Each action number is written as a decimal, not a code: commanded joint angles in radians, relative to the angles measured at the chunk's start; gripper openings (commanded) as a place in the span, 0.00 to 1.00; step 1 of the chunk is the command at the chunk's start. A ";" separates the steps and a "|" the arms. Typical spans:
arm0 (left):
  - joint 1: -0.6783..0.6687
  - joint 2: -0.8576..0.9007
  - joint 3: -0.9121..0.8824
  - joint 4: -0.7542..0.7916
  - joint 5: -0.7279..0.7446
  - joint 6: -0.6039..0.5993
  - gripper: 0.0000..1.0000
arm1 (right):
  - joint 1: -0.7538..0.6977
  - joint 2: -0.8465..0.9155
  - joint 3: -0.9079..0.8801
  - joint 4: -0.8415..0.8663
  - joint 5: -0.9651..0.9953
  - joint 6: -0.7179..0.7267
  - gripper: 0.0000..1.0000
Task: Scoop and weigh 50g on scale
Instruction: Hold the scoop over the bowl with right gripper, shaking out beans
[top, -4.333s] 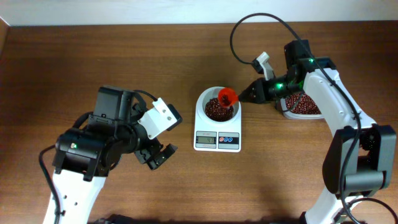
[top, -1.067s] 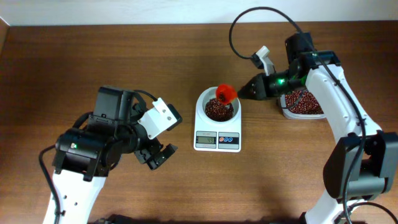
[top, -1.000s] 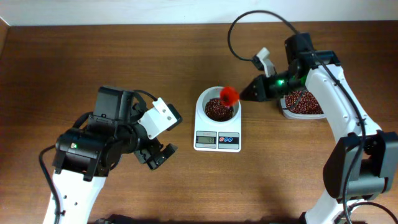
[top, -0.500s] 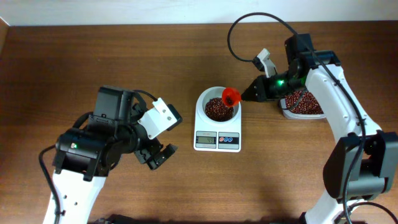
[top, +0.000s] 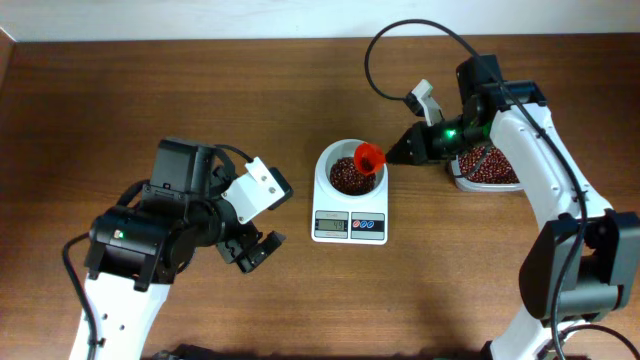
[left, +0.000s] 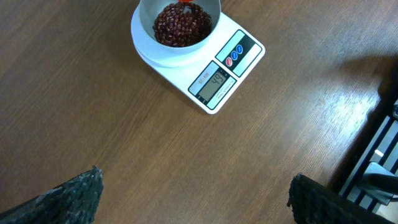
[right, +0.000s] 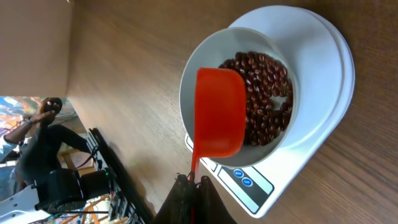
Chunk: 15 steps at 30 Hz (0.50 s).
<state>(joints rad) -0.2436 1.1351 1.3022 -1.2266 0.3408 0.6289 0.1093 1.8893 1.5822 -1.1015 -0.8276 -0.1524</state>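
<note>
1. The right gripper is clamped tight on the handle of the orange scoop.
2. Ahead of its fingers, the scoop hangs over the white bowl on the scale, with the beans beneath.
3. The left gripper is spread wide and empty, well apart from the scale.

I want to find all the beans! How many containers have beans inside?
2. Beans sit in the white bowl on the scale; more in the clear tub beneath the right arm, partly hidden.

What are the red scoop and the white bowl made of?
The scoop looks like plastic: bright, even orange-red, smooth and slightly shiny. The bowl is probably plastic too, plain smooth matte white, though ceramic can't be ruled out.
</note>
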 joint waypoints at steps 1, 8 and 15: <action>0.004 -0.004 0.014 0.001 0.011 0.015 0.99 | 0.007 -0.026 0.018 0.008 -0.026 0.000 0.04; 0.004 -0.004 0.014 0.001 0.011 0.015 0.99 | 0.007 -0.026 0.018 0.010 -0.034 0.000 0.04; 0.004 -0.004 0.014 0.001 0.011 0.015 0.99 | 0.007 -0.026 0.018 0.009 -0.037 0.000 0.04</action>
<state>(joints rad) -0.2436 1.1351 1.3022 -1.2266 0.3408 0.6289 0.1104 1.8893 1.5822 -1.0958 -0.8394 -0.1532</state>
